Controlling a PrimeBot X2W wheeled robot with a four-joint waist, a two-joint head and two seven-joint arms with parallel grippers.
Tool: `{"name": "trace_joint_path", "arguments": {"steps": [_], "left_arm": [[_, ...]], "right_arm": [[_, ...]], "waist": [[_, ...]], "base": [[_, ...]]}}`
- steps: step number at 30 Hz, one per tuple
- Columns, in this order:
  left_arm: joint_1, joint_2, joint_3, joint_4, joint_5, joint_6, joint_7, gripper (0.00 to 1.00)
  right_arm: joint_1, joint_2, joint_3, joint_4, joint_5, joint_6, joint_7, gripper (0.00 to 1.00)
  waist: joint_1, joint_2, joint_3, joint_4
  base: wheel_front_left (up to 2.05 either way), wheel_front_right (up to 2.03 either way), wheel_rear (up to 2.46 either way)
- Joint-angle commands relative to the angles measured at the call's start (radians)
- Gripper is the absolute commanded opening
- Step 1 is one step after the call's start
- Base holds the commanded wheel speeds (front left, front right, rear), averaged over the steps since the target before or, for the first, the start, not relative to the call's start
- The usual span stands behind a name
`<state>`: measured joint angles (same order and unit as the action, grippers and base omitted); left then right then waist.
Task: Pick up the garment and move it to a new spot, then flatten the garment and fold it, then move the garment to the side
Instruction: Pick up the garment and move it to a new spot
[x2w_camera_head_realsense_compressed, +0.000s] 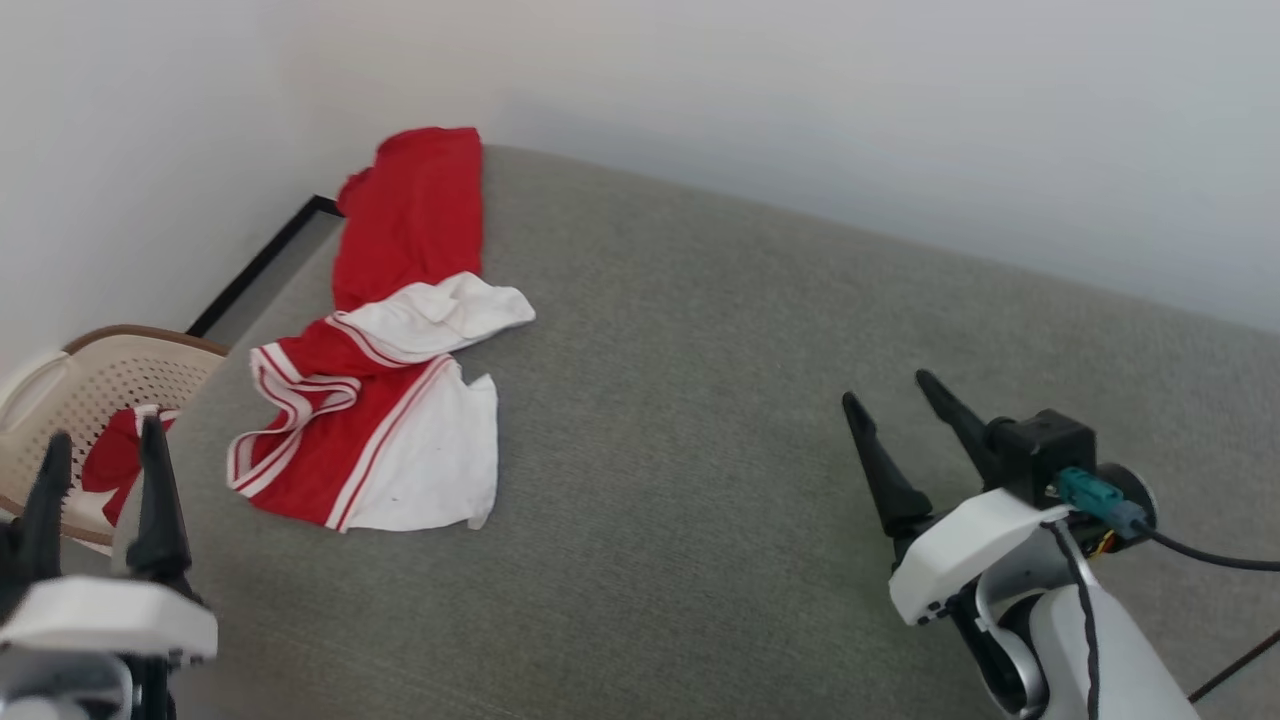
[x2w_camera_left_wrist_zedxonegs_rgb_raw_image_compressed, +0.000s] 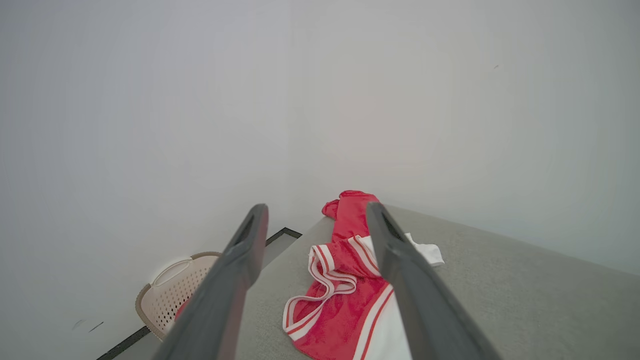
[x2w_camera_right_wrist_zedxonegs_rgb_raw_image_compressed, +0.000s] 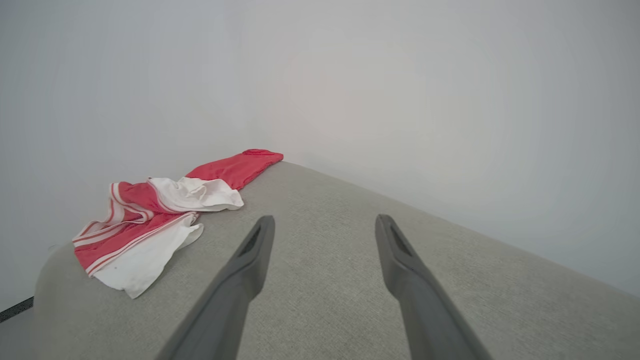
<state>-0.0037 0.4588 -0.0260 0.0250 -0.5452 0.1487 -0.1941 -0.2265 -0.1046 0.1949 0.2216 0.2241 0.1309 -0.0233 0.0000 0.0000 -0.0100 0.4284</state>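
Garment: the red-and-white jersey shirt (x2w_camera_head_realsense_compressed: 385, 400) lay crumpled on the far left of the grey fabric-covered surface (x2w_camera_head_realsense_compressed: 720, 420). Its red body stretched toward the far edge, and its white sleeves and striped seams were bunched at the near end.
Left gripper (x2w_camera_head_realsense_compressed: 104, 432): it hovered at the near left, just beside the garment's near end. Its 2 fingers were spread apart with nothing between them.
Right gripper (x2w_camera_head_realsense_compressed: 886, 387): it hung over the bare surface at the near right, well apart from the garment, its fingers parted and empty.
Handling: the shirt looked light, soft and limp, so it would likely sag and drape from any pinch.
Grip point: the raised striped folds at the near left seemed best, since the doubled cloth gives the fingers something to bite on.
Caution: a beige laundry basket (x2w_camera_head_realsense_compressed: 110, 375) to the left held another red-and-white cloth (x2w_camera_head_realsense_compressed: 112, 458), which was easy to mistake for the shirt.
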Motion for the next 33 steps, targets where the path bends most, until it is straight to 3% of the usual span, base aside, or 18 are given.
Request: {"name": "trace_joint_path", "arguments": {"steps": [1,9,18,24,33], "left_arm": [[-0.040,0.002,-0.005,0.026,-0.002,-0.011,-0.004,1.00],[-0.258,0.008,-0.014,0.219,-0.043,-0.071,0.005,1.00],[-0.533,-0.003,-0.040,0.568,-0.100,-0.191,0.027,1.00],[-0.673,-0.013,-0.070,0.802,-0.126,-0.233,0.125,1.00],[-0.814,-0.053,-0.108,1.136,-0.192,-0.261,0.437,1.00]], "right_arm": [[-0.013,-0.007,-0.005,-0.014,-0.007,0.000,0.007,1.00],[-0.079,-0.040,-0.012,-0.088,-0.037,0.000,0.062,1.00],[-0.142,-0.077,-0.043,-0.187,-0.074,0.000,0.124,1.00],[-0.156,-0.088,-0.050,-0.227,-0.089,0.000,0.154,1.00],[-0.141,-0.096,-0.054,-0.282,-0.098,0.000,0.200,1.00]], "waist": [[0.0000,0.0000,0.031,-0.026],[0.0000,0.0000,0.171,-0.105],[0.0000,0.0000,0.345,-0.161],[0.0000,0.0000,0.406,-0.177],[0.0000,0.0000,0.455,-0.192]], "base": [[0.00,0.00,0.00],[0.00,0.00,0.00],[0.00,0.00,0.00],[0.00,0.00,0.00],[0.00,0.00,0.00]]}}
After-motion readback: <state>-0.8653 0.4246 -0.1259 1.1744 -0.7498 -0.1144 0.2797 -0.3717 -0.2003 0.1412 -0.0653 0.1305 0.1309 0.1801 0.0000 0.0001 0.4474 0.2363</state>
